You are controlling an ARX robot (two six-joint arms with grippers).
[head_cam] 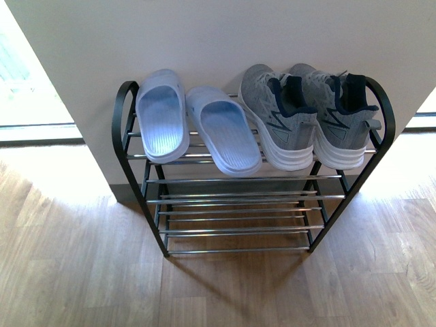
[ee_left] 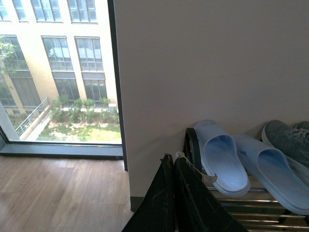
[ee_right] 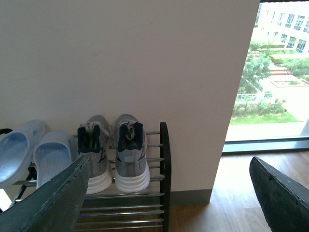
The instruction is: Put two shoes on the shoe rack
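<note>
The shoe rack [head_cam: 238, 197] fills the middle of the front view, set against a pale wall [head_cam: 218, 41] on a wood floor [head_cam: 82, 272]. Its top tier, in the upper half of that frame, carries all four shoes. The two grey sneakers [head_cam: 310, 116] sit side by side at upper right, heels and white soles toward the room, toes to the wall. The two pale blue slides [head_cam: 194, 122] lie at upper left, the right-hand one angled a little and just beside the nearer sneaker. The lower tiers hold nothing.

To my eye the placing step is finished; both pairs rest squarely on the rods, and nothing lies on the floor in view. What remains, I would judge, is only for the arms to stay clear and go to rest without brushing the rack.

Neither arm shows in the front view. The left gripper [ee_left: 173, 203] appears at the bottom centre of its wrist view, dark fingers pressed together on nothing. The right gripper [ee_right: 169, 193] has its fingers [ee_right: 53, 203] spread wide, one at lower left and one at lower right, empty.
</note>
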